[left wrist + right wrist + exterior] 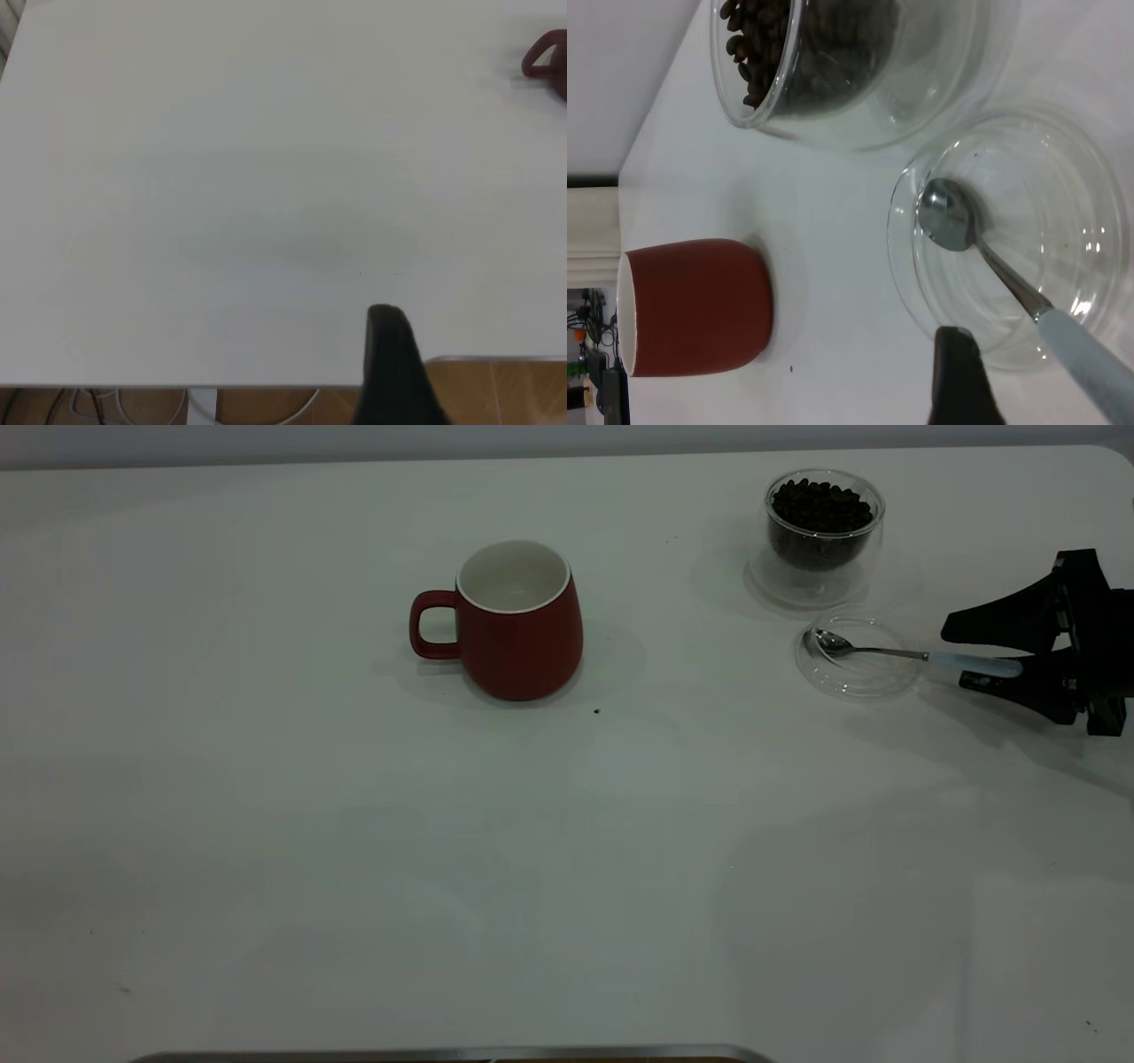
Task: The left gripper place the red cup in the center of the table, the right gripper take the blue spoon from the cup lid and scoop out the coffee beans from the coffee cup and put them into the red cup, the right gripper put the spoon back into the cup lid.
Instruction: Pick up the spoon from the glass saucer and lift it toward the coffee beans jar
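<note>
Red cup [518,624] sits upright mid-table, so step 2's on: right gripper [992,657], jaws spread either side of blue spoon [921,657] handle w/ bowl in cup lid [858,682], next needs to close & lift toward coffee cup [822,536].

Right gripper [990,657] jaws straddle the spoon [912,656] handle, apart.

Cup [518,624] stands mid-table [354,850], handle pointing left. Glass of beans [824,527] sits far right, toward the back. Lid [858,657] lies just in front of it, spoon [912,657] resting in it, handle sticking out right between the right gripper's [974,657] spread fingers.
</note>
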Robot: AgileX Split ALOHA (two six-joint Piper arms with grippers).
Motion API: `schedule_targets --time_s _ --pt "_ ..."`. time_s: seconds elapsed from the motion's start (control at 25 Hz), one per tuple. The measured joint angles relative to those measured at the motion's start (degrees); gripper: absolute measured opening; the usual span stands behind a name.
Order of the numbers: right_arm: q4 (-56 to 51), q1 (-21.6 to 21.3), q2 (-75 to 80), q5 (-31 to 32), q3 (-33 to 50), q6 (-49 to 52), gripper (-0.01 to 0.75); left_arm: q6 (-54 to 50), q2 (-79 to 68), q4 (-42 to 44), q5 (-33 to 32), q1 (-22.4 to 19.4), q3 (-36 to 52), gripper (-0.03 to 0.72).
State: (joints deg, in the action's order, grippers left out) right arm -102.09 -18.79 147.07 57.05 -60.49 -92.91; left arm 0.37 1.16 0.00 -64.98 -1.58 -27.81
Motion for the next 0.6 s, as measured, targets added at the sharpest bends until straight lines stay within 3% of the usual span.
schedule_targets --time_s 0.36,0.6 --pt "1.0 0.0 0.0 0.0 0.0 1.3 0.508 0.1 0.0 0.0 0.0 0.0 0.0 0.534" --pt "1.0 0.0 0.0 0.0 0.0 1.4 0.457 0.1 0.0 0.0 0.0 0.0 0.0 0.534"
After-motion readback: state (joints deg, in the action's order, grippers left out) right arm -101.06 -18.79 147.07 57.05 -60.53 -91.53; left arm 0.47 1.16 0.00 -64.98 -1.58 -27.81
